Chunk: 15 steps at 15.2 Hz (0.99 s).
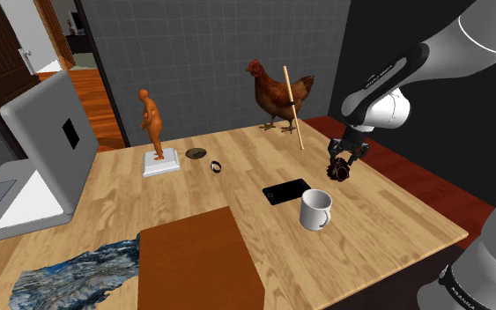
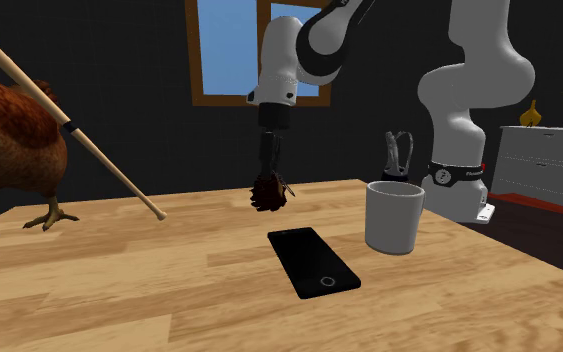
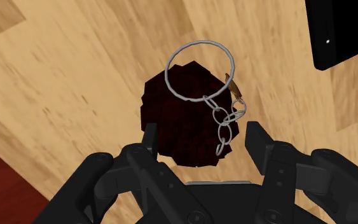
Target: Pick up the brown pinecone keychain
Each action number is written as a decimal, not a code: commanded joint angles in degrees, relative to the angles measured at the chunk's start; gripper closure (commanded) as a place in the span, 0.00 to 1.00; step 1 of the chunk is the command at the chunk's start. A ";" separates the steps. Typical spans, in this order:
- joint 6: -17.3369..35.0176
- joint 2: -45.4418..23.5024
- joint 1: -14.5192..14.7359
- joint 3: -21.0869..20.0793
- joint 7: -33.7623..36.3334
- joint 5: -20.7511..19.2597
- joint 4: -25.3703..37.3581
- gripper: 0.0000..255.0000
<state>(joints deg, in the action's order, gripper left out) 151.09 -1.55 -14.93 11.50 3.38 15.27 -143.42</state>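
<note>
The brown pinecone keychain (image 3: 177, 124) is a dark, scaly cone with a silver ring and short chain (image 3: 222, 124). It sits between my gripper's (image 3: 201, 133) two black fingers, which are open around it. In the shoulder view the gripper (image 1: 341, 163) points down with the pinecone (image 1: 338, 171) at its tips, near the table's right edge. In the second exterior view the pinecone (image 2: 267, 192) rests on the wooden table (image 2: 169, 290), below the gripper (image 2: 269, 183).
A black phone (image 1: 287, 190) and a white mug (image 1: 315, 210) lie close by, toward the stand. A chicken figure (image 1: 279, 95) with a leaning wooden stick (image 1: 293, 110) stands behind. An orange figurine (image 1: 153, 123), a brown box (image 1: 200, 260) and a grey laptop-like device (image 1: 39, 150) lie further off.
</note>
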 commanded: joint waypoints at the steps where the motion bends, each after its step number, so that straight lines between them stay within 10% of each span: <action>1: 0.01 -0.11 0.04 -0.05 0.04 -0.01 -0.09 1.00; 15: -9.54 7.89 -0.66 0.17 5.05 -5.90 1.97 1.00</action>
<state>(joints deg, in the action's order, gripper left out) 142.35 5.75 -15.56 11.74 8.01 9.75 -141.70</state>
